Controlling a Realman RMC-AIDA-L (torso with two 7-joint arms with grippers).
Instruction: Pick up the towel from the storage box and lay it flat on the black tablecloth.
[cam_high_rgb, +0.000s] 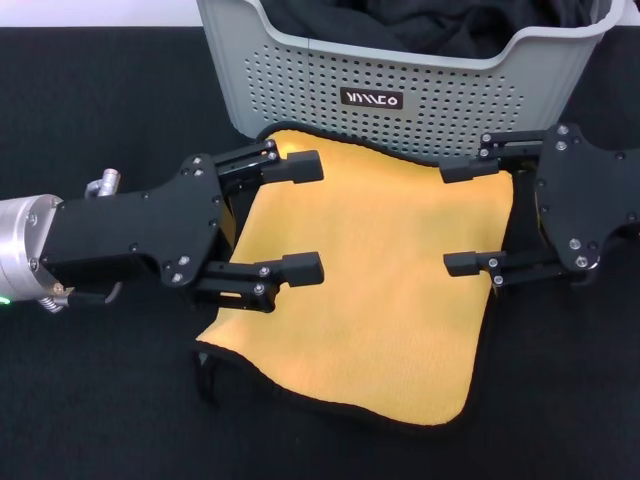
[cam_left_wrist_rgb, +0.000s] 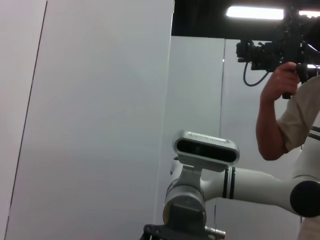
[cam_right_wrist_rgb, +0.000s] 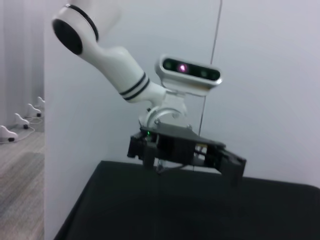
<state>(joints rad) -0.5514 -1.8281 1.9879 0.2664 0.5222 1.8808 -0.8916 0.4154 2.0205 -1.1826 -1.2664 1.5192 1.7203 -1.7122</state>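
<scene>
Towel (cam_high_rgb: 370, 290) lies flat between left pincer (cam_high_rgb: 303, 217) and right pincer (cam_high_rgb: 458, 216).

Orange-yellow towel (cam_high_rgb: 370, 290), bright and plain, edged all round in a dark trim. Under it the black tablecloth (cam_high_rgb: 90, 400), finely speckled. At twelve o'clock the storage box (cam_high_rgb: 300, 90), light grey with rows of dotted perforations and a small black label (cam_high_rgb: 372, 98) in white letters. Both grippers are matte black: left gripper (cam_high_rgb: 305, 217), right gripper (cam_high_rgb: 458, 217).
</scene>
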